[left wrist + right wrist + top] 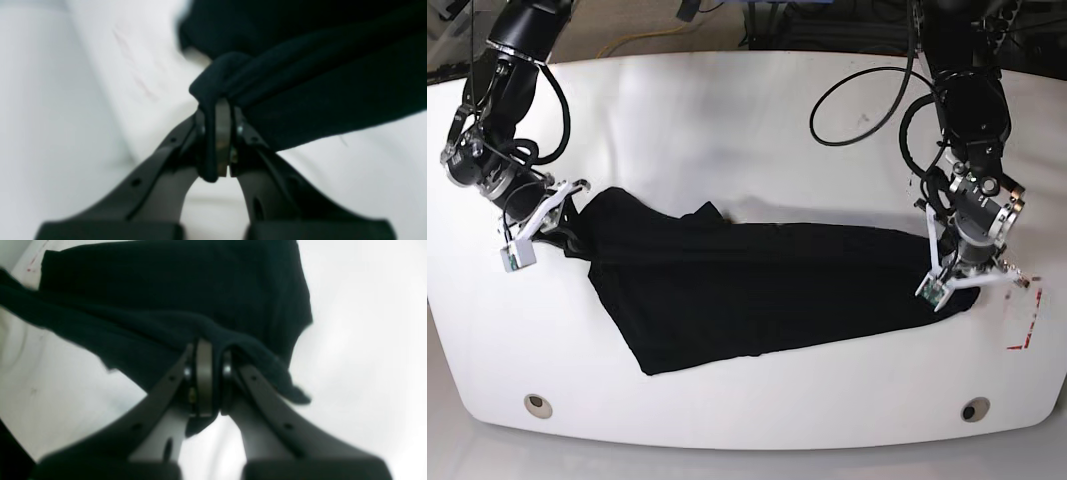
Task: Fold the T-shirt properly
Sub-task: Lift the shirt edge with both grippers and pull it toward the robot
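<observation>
Overall, black T-shirt stretched flat, creased, across white table.

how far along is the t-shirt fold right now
Done: both ends are gripped. The left tool and the right tool are each shut on the T-shirt. In hand: the shirt is stretched between them across the white table. Left: no neat fold shows yet; the cloth lies wrinkled and uneven.
</observation>
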Motion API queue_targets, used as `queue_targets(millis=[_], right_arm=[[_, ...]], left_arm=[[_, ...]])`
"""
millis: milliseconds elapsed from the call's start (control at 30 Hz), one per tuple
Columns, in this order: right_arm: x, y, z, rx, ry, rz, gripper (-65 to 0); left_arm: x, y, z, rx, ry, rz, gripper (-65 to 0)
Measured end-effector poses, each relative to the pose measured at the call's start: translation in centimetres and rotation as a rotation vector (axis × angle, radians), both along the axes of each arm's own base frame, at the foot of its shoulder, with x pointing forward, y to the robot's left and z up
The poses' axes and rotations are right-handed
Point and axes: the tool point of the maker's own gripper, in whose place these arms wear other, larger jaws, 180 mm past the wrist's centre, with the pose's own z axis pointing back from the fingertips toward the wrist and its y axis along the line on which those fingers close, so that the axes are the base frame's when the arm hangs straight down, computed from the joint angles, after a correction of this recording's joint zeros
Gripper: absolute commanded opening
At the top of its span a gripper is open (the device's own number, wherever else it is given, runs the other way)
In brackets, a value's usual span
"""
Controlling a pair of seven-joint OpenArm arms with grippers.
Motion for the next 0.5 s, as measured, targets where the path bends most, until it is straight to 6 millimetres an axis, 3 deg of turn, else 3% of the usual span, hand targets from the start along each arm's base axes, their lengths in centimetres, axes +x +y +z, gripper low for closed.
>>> queue_targets(millis=[167,267,500], right_arm=[[4.8,-0.6,3.0,-0.021,-0.056,0.035,-65.0],[7.5,-0.7,4.8,-0.042,-0.069,0.071,-65.0],[13.6,-2.1,13.6,-0.124,-0.192,0.102,-65.0]], left_arm=[[3.6,-1.9,5.2,0.082,-0.129,-0.055,-65.0],[5.4,-2.1,8.5,0.132,-0.203,-0.051,-65.0],[8.3,-2.0,17.3,0.148,-0.401,-0.04,-65.0]])
